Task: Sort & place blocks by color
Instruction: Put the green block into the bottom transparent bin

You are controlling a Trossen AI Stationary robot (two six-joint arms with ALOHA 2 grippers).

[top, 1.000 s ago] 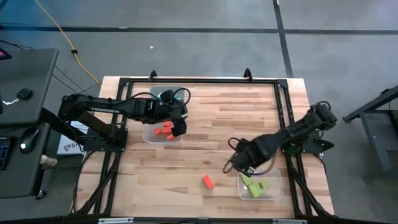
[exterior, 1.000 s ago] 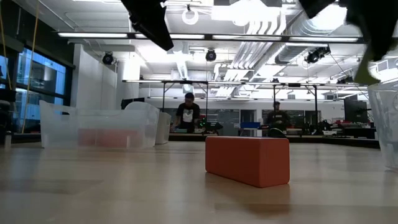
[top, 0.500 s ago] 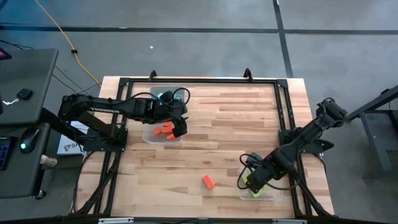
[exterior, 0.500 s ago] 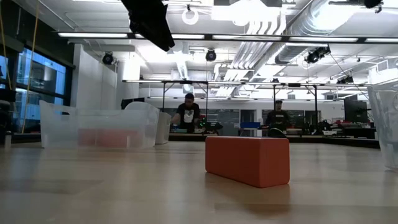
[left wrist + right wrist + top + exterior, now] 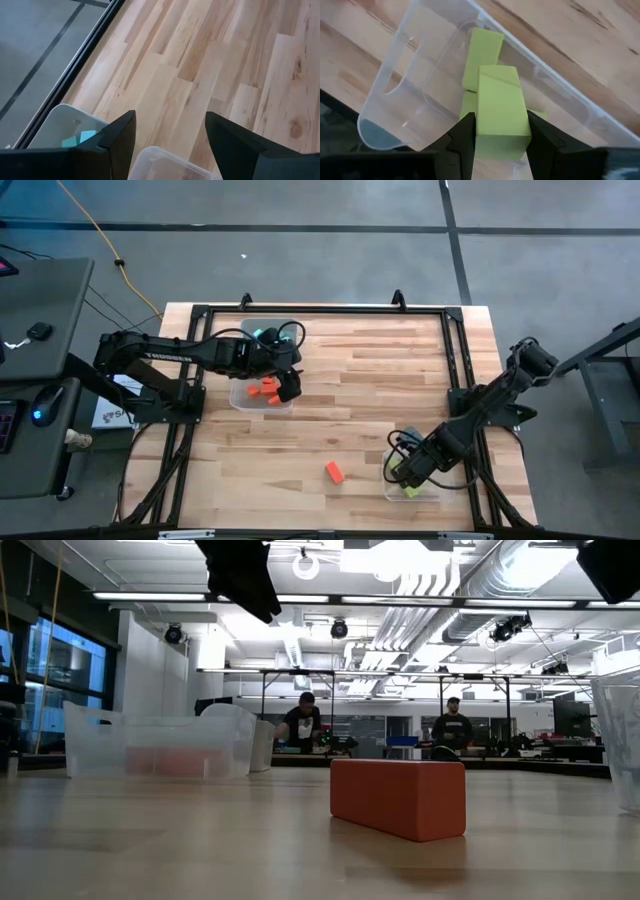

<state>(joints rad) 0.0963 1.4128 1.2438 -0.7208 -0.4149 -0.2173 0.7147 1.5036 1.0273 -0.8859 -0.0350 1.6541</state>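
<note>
Right gripper (image 5: 500, 131) clamps a green block (image 5: 501, 114) over the clear bin (image 5: 415, 75) at the bench's front right corner.
Left gripper (image 5: 170, 131), fingers apart and empty, hangs over the red-block bin (image 5: 243, 398); one red block (image 5: 334, 471) lies near the front edge.

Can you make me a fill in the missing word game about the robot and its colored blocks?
1. The right gripper holds a block whose color is ____.
2. The lone block lying on the bare table is ____.
3. The left gripper hovers over the bin that holds ____ blocks.
4. The left gripper's fingers hold ____.

Missing words: green; red-orange; red-orange; nothing
</note>
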